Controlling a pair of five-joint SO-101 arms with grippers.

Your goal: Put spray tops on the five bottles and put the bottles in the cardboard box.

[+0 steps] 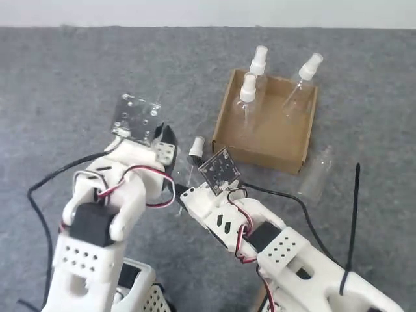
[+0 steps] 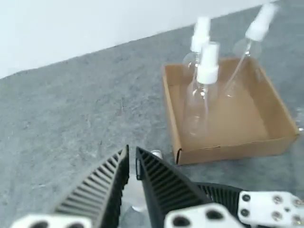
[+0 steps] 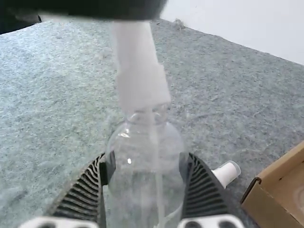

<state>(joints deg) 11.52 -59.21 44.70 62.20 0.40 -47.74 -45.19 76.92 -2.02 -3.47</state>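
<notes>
— So, how far along is it?
— Past halfway, I'd judge. On the grey table (image 1: 78, 78) the cardboard box (image 1: 260, 156) sits toward 1 o'clock in the high view. It holds three capped bottles (image 1: 247, 97), two by its 11 o'clock corner and one by its 1 o'clock corner. At the box's 8 o'clock the right gripper (image 3: 145, 164) clamps a fourth bottle (image 3: 142, 152) by the body. The left gripper (image 2: 132, 154), jaws nearly pressed together, is empty just above the spray top (image 3: 140, 71) resting on that bottle's neck. I can't tell whether it is fully seated.
— And what's left?
— Finish that top and box the bottle. Then there's the bare bottle (image 1: 316, 170) lying just off the box's 4 o'clock corner, and the loose spray top (image 1: 195, 147) near its 8 o'clock corner.
— Room to work?
— The box floor shows bare cardboard toward 6 o'clock, and its walls are low. Bare table stretches toward 9 and 12 o'clock. A black cable (image 1: 286, 198) runs between the right arm and the bare bottle, and I think it could snag.
</notes>
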